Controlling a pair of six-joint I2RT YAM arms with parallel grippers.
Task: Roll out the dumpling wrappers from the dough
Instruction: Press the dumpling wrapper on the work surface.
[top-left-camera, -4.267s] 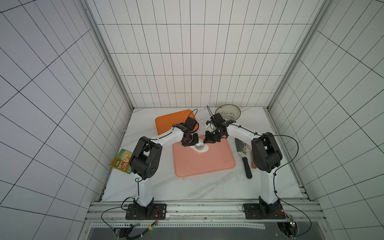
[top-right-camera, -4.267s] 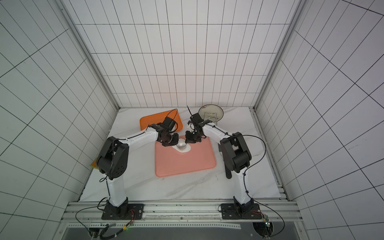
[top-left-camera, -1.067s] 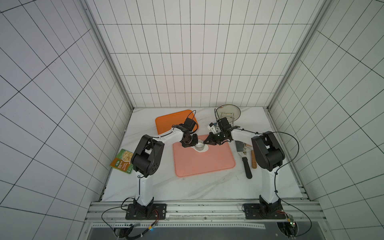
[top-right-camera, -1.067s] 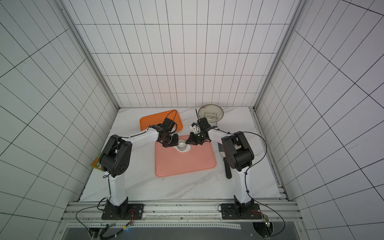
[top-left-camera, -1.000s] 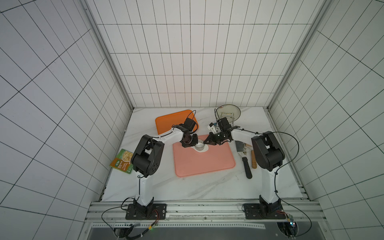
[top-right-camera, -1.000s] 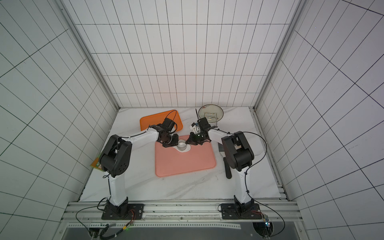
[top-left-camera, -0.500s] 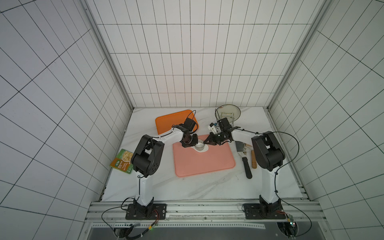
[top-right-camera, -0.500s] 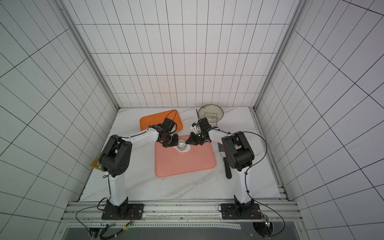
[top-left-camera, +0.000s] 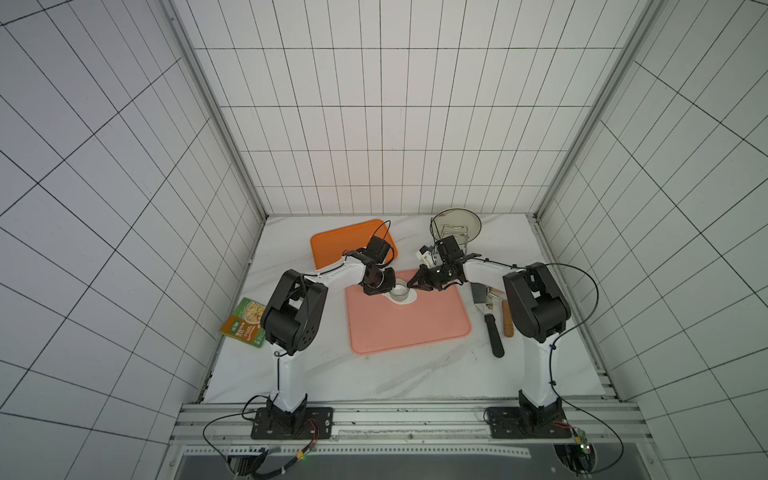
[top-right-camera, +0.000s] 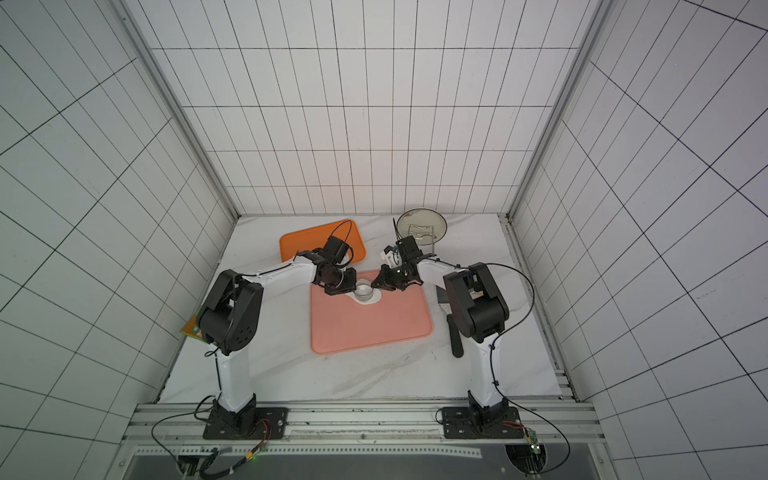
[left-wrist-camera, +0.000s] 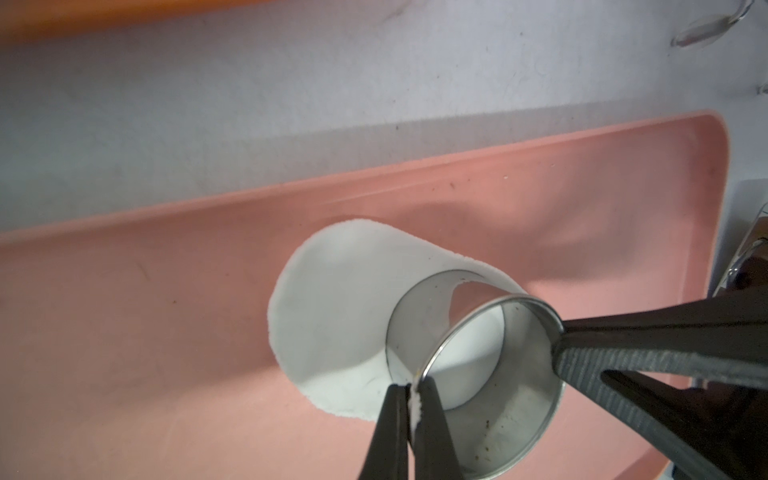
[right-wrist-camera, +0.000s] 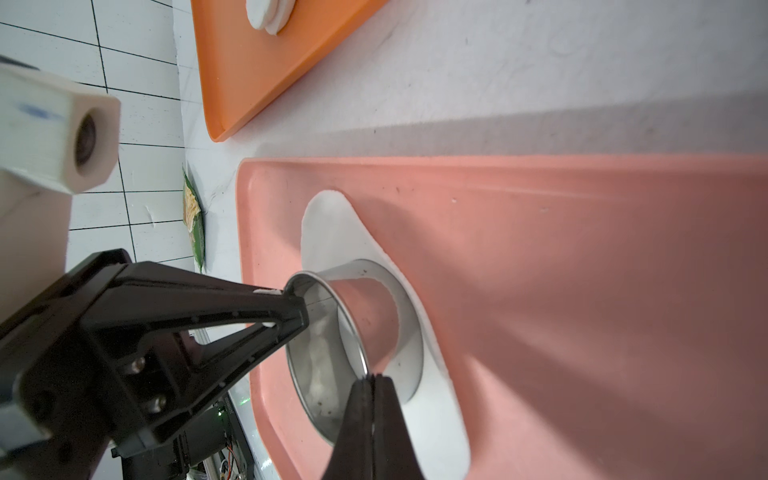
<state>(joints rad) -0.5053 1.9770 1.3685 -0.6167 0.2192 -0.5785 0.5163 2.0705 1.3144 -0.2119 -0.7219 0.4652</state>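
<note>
The left gripper (top-left-camera: 388, 289) and right gripper (top-left-camera: 411, 286) meet over the far part of the pink mat (top-left-camera: 409, 328) in both top views. Each is clamped on an opposite side of the steel ring (top-left-camera: 400, 290). The ring stands on the dough (top-left-camera: 406, 300), a small white patch near the mat's far edge. A green packet (top-left-camera: 245, 322) lies at the table's left edge beside the left arm. Its lettering is too small to read, though a picture of yellowish food shows. An orange tray (top-left-camera: 336, 245) sits behind the mat.

From the left wrist, the left gripper (left-wrist-camera: 411, 395) is pinched tight on the thin rim of the ring (left-wrist-camera: 478, 374), with a crumb of white dough caught between its fingers. The dough (left-wrist-camera: 332, 299) is a flat, smooth sheet with an uneven rounded outline, and the ring sits on one end of it.

From the right wrist, the right gripper (right-wrist-camera: 374, 380) nips the opposite rim. The dumpling wrappers (right-wrist-camera: 270, 12), round white discs in a stack, lie on the orange tray. A blue mark on the white camera block (right-wrist-camera: 50, 137) is too blurred to read.
</note>
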